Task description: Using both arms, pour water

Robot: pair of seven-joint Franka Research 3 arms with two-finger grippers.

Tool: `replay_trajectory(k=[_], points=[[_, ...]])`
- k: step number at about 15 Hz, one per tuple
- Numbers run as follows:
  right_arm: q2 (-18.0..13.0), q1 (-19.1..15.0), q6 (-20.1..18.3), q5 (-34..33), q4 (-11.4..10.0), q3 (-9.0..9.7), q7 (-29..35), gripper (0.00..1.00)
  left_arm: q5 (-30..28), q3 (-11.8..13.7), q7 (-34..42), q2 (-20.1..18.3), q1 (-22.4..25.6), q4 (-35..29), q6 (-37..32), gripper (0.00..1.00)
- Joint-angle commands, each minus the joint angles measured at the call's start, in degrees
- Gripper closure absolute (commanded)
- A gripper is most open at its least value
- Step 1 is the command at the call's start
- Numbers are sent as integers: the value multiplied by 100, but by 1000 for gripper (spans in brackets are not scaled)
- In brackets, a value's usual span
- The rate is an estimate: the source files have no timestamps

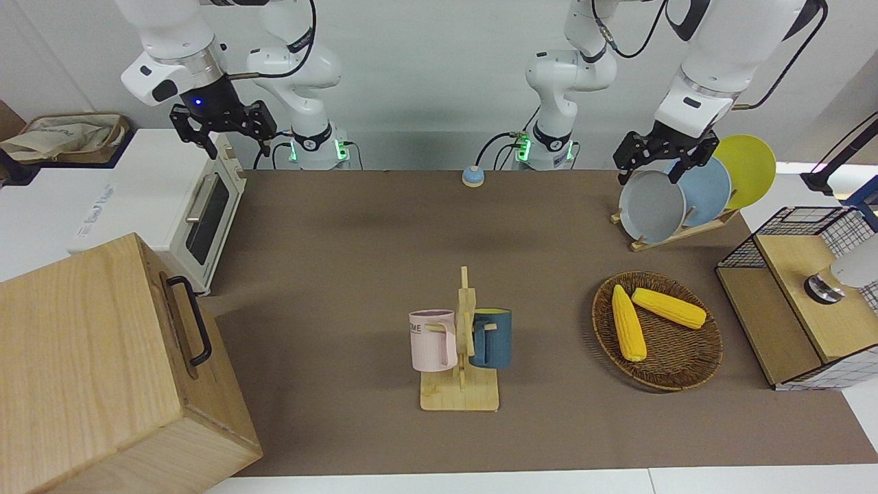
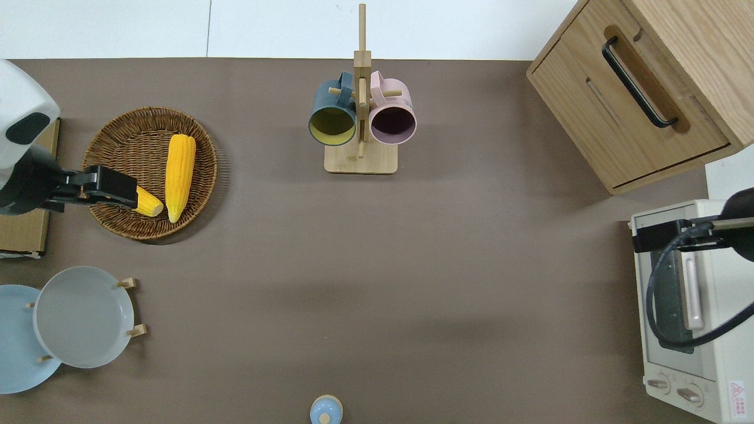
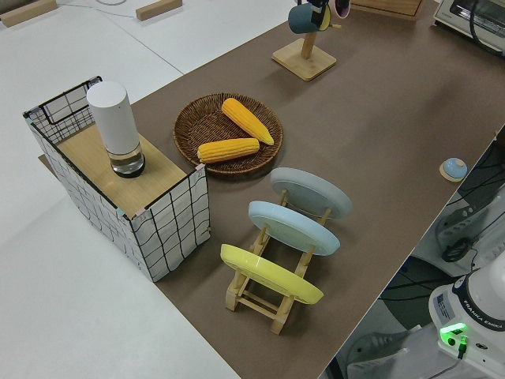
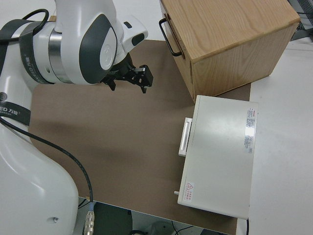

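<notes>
Hanging by their handles from the pale wooden peg rack [image 1: 459, 398], the pink ceramic mug [image 1: 432, 339] and the dark blue ceramic mug [image 1: 495, 339] sit mid-table and well out from the robots, mouths showing from above. The pink one is on the side toward the right arm's end of the table, the blue one toward the left arm's end. That split looks like the relation that matters: each mug has its own arm to reach it, and neither arm is clearly closer to the rack.

A likely water vessel, as far as I can judge, is the white cylindrical bottle with a clear base [image 3: 117, 118]. It stands upright on the wooden lid of the black-and-white wire crate [image 3: 166, 229] at the left arm's end of the table. So the left arm is plainly the nearer one to it, and the right arm would naturally take a mug.

The left gripper [image 1: 651, 175] hangs with its fingers spread and nothing between them; from above it is over the rim of the round brown wicker basket [image 1: 686, 381] holding two yellow corn cobs [image 1: 669, 307]. The right gripper [image 1: 230, 140] is likewise spread and empty, over the cream toaster oven [image 1: 206, 213] at its own end, well apart from the rack.
</notes>
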Motion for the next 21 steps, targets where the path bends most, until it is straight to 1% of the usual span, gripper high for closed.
replay_trajectory(k=[1, 5, 8, 9, 12, 15, 17, 20, 21], points=[[-11, -68, 55, 96, -37, 16, -155, 9, 165, -116, -25, -48, 42, -81, 44, 0], [-11, 2, 73, 105, -37, 16, -120, 9, 183, -21, 19, -66, 69, -81, 44, 0], [-19, 11, 353, 237, -89, 16, -111, 11, 183, 76, 45, -66, 77, -81, 44, 0], [24, 20, 363, 245, -107, 25, -120, 9, 183, 111, 45, -66, 77, -81, 44, 0], [208, 318, 424, 245, -159, 25, -102, 9, 175, 225, 194, -66, 104, -81, 44, 0], [393, 669, 854, 245, -326, 25, -85, 9, 157, 445, 790, -13, 244, -81, 61, 0], [682, 959, 1108, 237, -327, 16, 98, 9, 157, 533, 1177, 13, 506, -89, 114, 0], [1113, 1407, 1846, 245, -327, 25, 503, 11, 131, 551, 2020, 145, 1113, -81, 192, 0], [1262, 1574, 2240, 237, -327, 25, 687, 11, 131, 551, 2301, 163, 1367, -81, 280, 0]])
